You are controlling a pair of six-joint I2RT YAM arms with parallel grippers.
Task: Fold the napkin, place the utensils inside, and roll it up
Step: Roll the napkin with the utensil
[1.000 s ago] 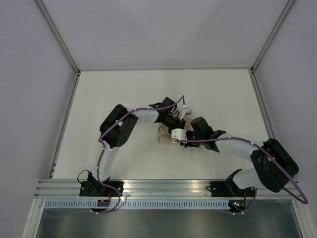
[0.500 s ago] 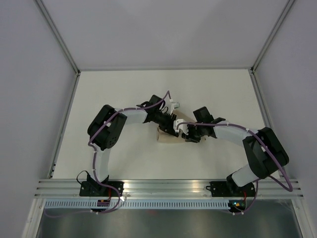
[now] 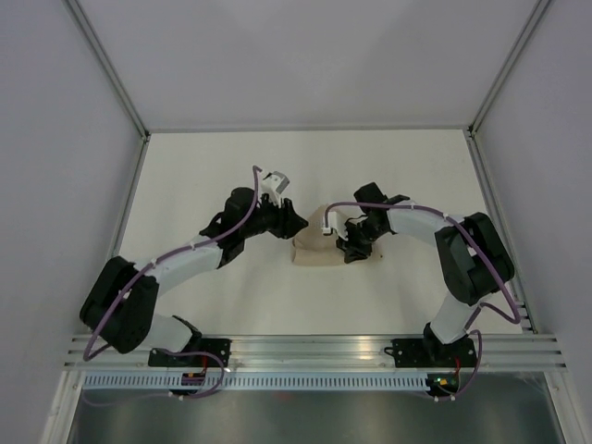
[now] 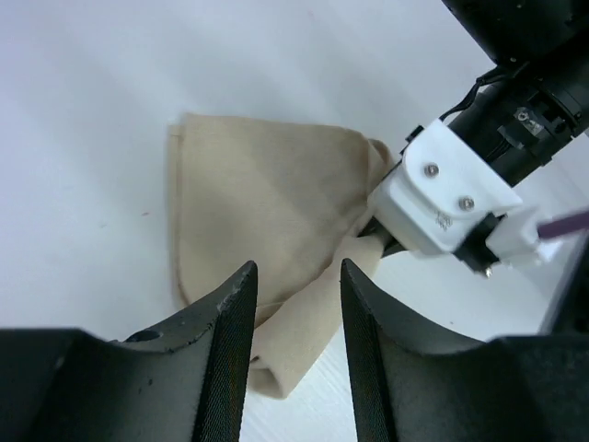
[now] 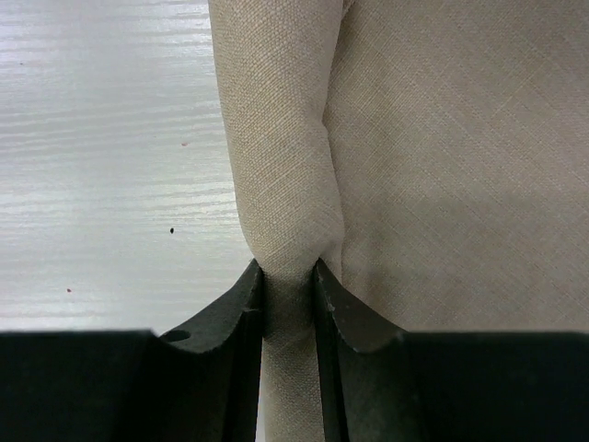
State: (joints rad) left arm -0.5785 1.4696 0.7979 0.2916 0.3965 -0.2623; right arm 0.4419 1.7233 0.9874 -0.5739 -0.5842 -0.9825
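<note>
The tan napkin (image 3: 314, 248) lies folded and partly rolled near the middle of the white table. My right gripper (image 3: 344, 242) is shut on a rolled fold at its near edge; in the right wrist view the cloth (image 5: 290, 175) is pinched between my fingers (image 5: 241, 313). My left gripper (image 3: 294, 222) is open and empty, just left of and above the napkin; in the left wrist view the napkin (image 4: 267, 221) lies beyond my spread fingertips (image 4: 237, 304), with the right gripper's white housing (image 4: 442, 198) at its right side. No utensils show in any view.
The white table (image 3: 185, 176) is bounded by metal rails on the left (image 3: 125, 222) and right (image 3: 490, 213) and grey walls behind. The arm bases sit on the aluminium rail (image 3: 305, 350) at the near edge.
My left arm has swung left and pulled back off the napkin, its gripper now open beside it. My right gripper has barely moved, still holding the napkin's edge.
</note>
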